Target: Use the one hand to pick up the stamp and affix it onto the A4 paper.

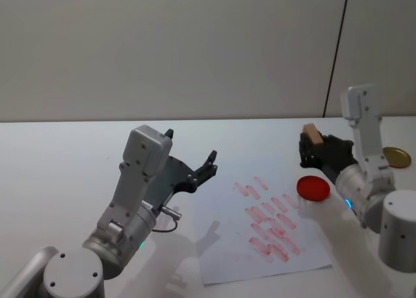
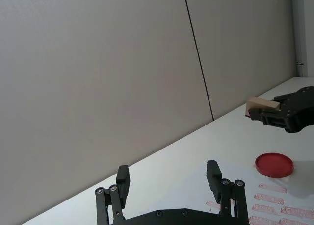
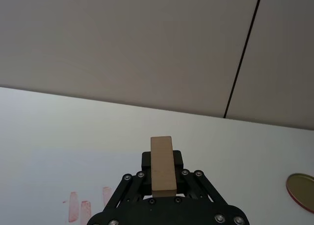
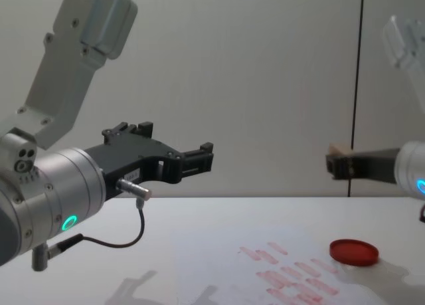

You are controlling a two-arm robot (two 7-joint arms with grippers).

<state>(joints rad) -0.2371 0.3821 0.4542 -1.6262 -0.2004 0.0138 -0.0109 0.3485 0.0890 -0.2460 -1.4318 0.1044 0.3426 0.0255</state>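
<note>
The right gripper (image 1: 316, 150) is closed on the stamp (image 1: 313, 134), its black fingers (image 3: 184, 173) clamping the lower part of the tan block while the upper end sticks out beyond them. It holds the stamp in the air, above and just behind the red ink pad (image 1: 313, 188), well clear of the table (image 1: 65, 155). The right arm reaches in from the side of the ink pad away from the A4 paper (image 1: 227, 252), its forearm raised and a blue ring lit near the wrist. The paper lies flat beside the ink pad, covered in pinkish stamp marks. The left gripper (image 1: 195, 171) hovers wide open and empty above the paper's far side from the ink pad.
</note>
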